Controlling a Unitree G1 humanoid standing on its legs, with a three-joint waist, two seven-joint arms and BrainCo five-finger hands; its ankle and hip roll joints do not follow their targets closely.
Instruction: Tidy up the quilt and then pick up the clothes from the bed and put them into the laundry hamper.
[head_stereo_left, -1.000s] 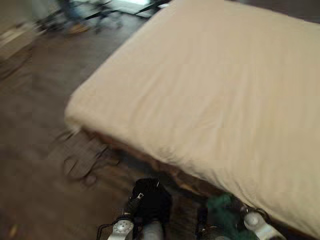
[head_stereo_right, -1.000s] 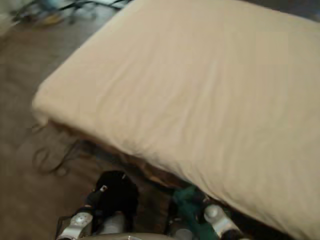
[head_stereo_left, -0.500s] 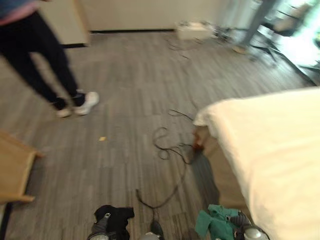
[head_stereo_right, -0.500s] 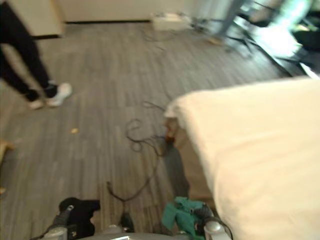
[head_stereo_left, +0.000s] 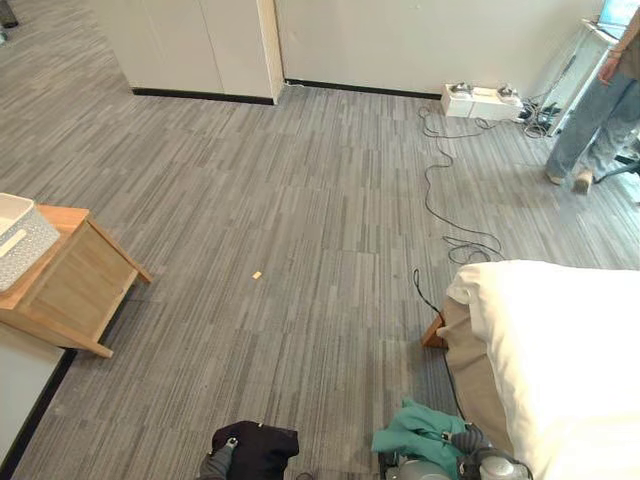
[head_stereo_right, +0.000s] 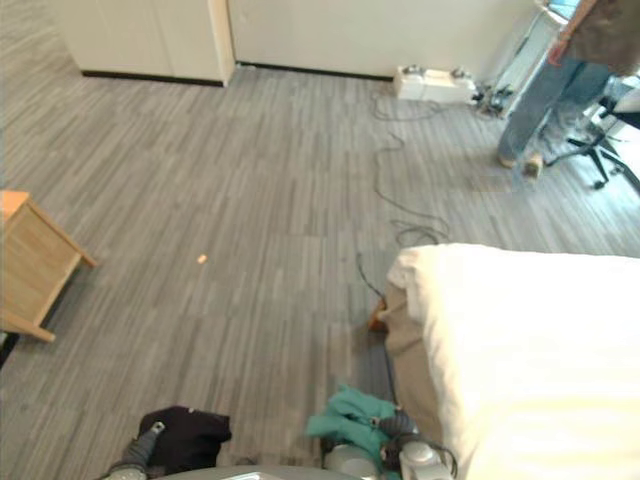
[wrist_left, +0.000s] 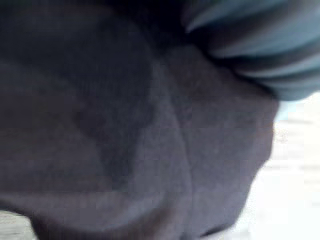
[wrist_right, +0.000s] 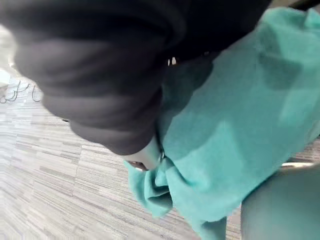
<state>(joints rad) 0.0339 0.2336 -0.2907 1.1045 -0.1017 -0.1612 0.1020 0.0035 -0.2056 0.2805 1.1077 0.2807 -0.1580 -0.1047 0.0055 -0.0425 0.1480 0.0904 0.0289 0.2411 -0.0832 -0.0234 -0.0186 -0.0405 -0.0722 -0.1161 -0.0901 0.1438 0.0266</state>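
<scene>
Two garments are off the bed and carried low in front of the robot: one black garment (head_stereo_left: 255, 449) at the left hand (head_stereo_left: 216, 462), one teal garment (head_stereo_left: 418, 434) at the right hand (head_stereo_left: 468, 440). Each hand grips its garment with closed fingers. The carrying step looks under way; next comes finding the hamper, possibly the patterned basket (head_stereo_left: 20, 238) on the one wooden stand (head_stereo_left: 72, 283). One bed (head_stereo_left: 560, 350) lies on the right, one person (head_stereo_left: 590, 110) beyond.

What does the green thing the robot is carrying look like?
Start at the big white bed. Just off its near corner, the robot's right hand carries a crumpled green cloth. The other bundle, by the left hand, is black cloth, so colour tells them apart.
</scene>
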